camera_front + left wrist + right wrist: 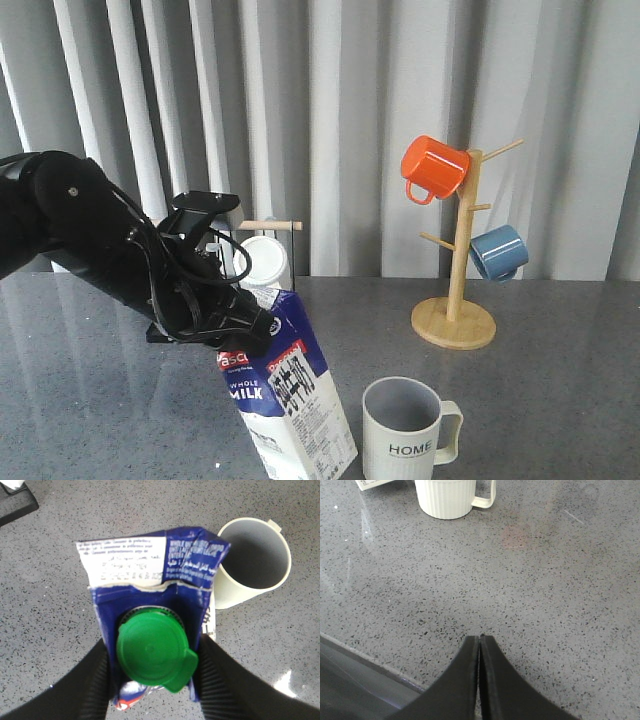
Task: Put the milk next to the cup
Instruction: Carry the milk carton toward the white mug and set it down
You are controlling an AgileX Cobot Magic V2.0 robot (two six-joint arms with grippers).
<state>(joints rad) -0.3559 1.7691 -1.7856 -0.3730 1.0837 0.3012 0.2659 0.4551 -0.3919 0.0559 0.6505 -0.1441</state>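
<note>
At lower centre of the front view, the left gripper (pixel 238 330) clamps the tilted milk (pixel 290 400) by its top, just left of the cup (pixel 405 430). In the left wrist view, its fingers (pixel 220 680) press both carton sides below the green cap (pixel 152 654). In the right wrist view, the right gripper (pixel 479 645) is fully closed and empty over the table (pixel 545 605).

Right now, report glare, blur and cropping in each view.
Front view: the grey speckled table carries soft reflections; the tilted blue-and-white milk carton is cut off at the bottom edge. Left wrist view: the carton's green round cap looks slightly soft; a bright glare spot sits on the table. Right wrist view: the cream ribbed cup is cropped at the top.
</note>
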